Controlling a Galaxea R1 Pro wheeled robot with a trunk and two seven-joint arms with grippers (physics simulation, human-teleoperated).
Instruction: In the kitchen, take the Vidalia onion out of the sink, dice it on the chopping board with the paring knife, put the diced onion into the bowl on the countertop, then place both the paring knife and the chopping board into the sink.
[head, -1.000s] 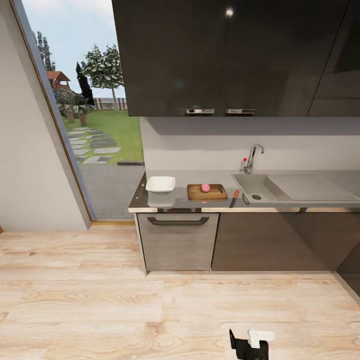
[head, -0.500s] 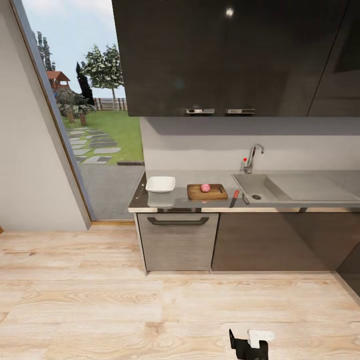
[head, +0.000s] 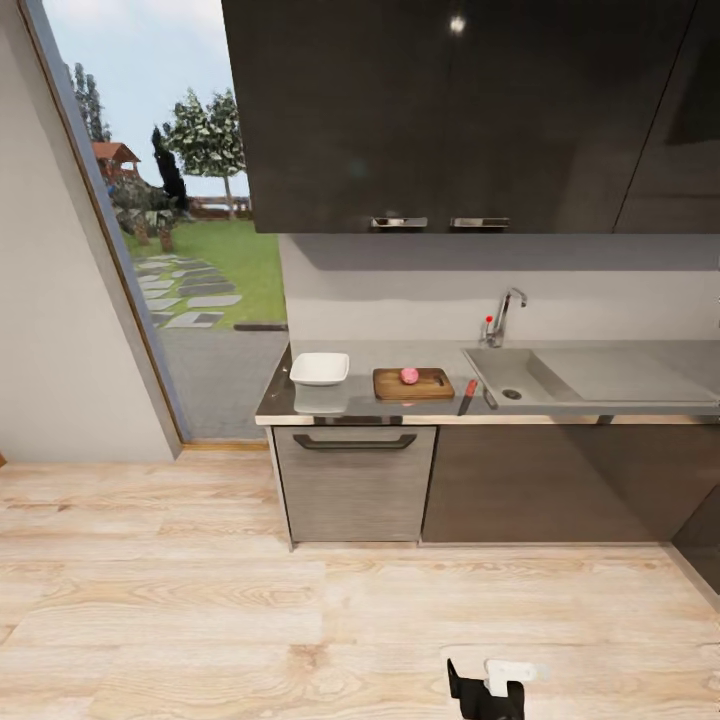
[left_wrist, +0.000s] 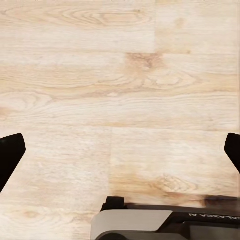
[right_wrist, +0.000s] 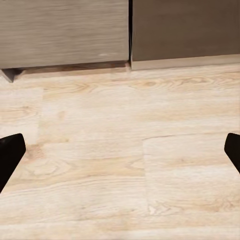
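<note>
From the head camera I count one Vidalia onion (head: 409, 375), and it sits on the one chopping board (head: 413, 384), not in the sink (head: 515, 377). The board lies flat on the countertop (head: 350, 404), toward twelve o'clock from where I stand, well across the wooden floor (head: 250, 600). At the board's nine o'clock is one white bowl (head: 320, 368), near it but apart. At the board's three o'clock is one paring knife (head: 467, 396), red handle away from the front edge, lying just beside the sink's near corner; I cannot tell whether it overlaps the basin rim. One chrome tap (head: 505, 315) with a red knob stands behind the basin, and the flat drainer runs off toward three o'clock.

Below the countertop I count one pale drawer front with a single dark handle (head: 355, 441), with dark cabinet fronts beside it. Above hang dark wall cabinets (head: 450, 110) with two metal pulls. At ten o'clock a tall window (head: 170, 230) shows lawn and trees.

My left gripper (left_wrist: 120, 155) has its two fingers spread wide over bare floorboards, nothing between them. My right gripper (right_wrist: 120, 155) is likewise spread wide with nothing held, facing the floor and the cabinet bases. Part of one arm shows at six o'clock in the head view.
</note>
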